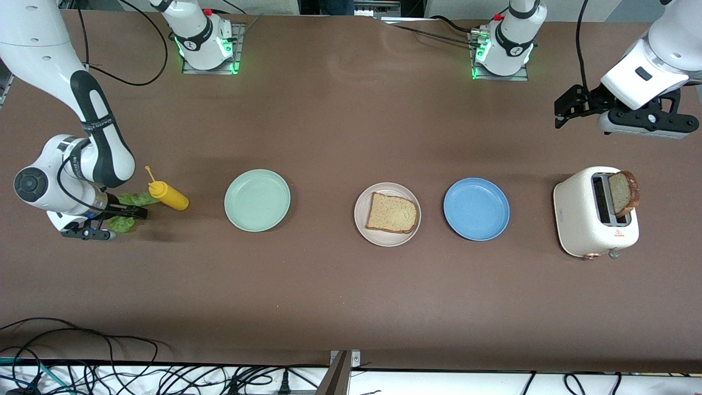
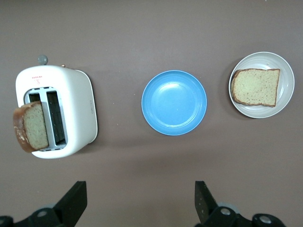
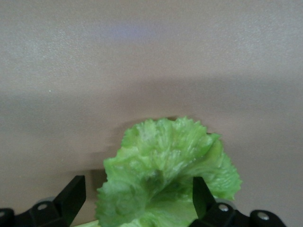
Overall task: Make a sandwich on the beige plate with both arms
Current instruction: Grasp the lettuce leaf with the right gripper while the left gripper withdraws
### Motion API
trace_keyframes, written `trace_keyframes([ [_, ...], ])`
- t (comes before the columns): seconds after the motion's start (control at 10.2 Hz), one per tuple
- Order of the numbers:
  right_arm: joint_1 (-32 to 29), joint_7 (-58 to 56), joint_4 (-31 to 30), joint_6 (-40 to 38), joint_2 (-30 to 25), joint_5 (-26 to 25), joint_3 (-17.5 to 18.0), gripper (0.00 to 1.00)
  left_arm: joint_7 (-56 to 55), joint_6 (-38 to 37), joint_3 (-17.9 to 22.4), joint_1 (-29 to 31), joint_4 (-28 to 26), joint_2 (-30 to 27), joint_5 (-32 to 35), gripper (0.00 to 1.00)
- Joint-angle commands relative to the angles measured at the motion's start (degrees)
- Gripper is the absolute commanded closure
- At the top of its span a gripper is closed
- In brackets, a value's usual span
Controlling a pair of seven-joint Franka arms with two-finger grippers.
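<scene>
Beige round plate (image 1: 359, 215) sat between the mint and blue plates, one brown bread slice (image 1: 392, 213) on it. Right gripper (image 3: 137, 208), fingers spread, straddled the ruffled green lettuce leaf (image 3: 163, 175) (pinch should land mid-leaf, low); left gripper (image 2: 139, 208) waited with its fingers apart above the white toaster (image 1: 595, 219).

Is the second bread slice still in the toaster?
Yes. The bread slice stands up out of a toaster slot, untouched; the left gripper hangs open above.

Three plates: mint-green plate (image 1: 257, 199), beige plate (image 1: 387, 214), blue plate (image 1: 476, 208). Two bread slices (one (image 1: 392, 213) plated, one (image 1: 623, 193) in the toaster (image 1: 589, 219)). One lettuce leaf (image 1: 127, 211), one mustard bottle (image 1: 167, 195).
</scene>
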Motion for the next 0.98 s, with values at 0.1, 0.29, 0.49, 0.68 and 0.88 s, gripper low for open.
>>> trace_keyframes([
  [0.1,-0.3,-0.7,-0.8,-0.4,-0.5,-0.8,0.3,0.96,-0.2,-0.3,0.3,-0.4,-0.7,-0.5,1.5,0.00],
  [0.29,-0.3,-0.8,-0.5,-0.4,-0.8,-0.8,0.3,1.00,-0.2,-0.4,0.2,-0.8,0.6,0.5,1.5,0.00],
  [0.49,-0.2,-4.0,0.5,-0.4,-1.5,-0.8,0.3,1.00,-0.2,-0.5,0.3,-0.4,0.7,0.6,1.5,0.00],
  [0.68,-0.1,-5.7,2.1,-0.5,-2.4,-0.8,0.4,1.00,-0.2,-0.5,0.2,-0.7,0.7,0.6,1.5,0.00],
  [0.88,0.3,-7.0,2.6,-2.5,-5.1,-1.1,0.3,1.00,-0.2,-0.5,0.3,-0.6,0.7,0.6,1.5,0.00],
])
